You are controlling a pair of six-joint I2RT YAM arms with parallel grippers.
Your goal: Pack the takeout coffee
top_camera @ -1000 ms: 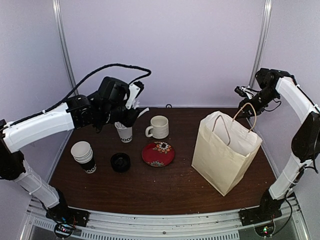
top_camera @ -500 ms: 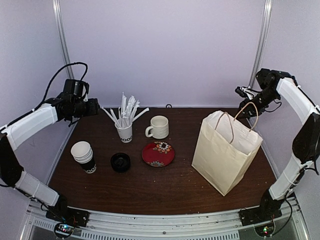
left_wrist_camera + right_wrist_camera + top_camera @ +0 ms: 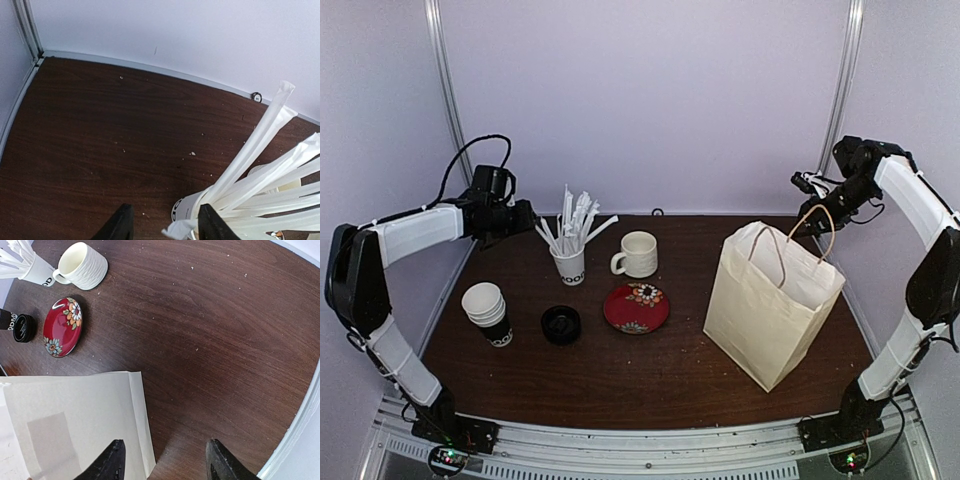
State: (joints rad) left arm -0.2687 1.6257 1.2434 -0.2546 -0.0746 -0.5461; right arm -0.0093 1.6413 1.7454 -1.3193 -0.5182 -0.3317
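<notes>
Clearly the left end effector (image 3: 165,212), part open and empty, hovers just left of the straw cup (image 3: 569,265). The loose black lids lie on that cup's near side, closest to this arm.

Present were one paper bag (image 3: 770,310), one cream mug (image 3: 638,253), one red saucer (image 3: 636,307), one white cup of straws (image 3: 569,266), some loose black lids, one cup stack (image 3: 487,312).

Black lids flat on table; white-lettered black cup (image 3: 500,336) just left.
</notes>
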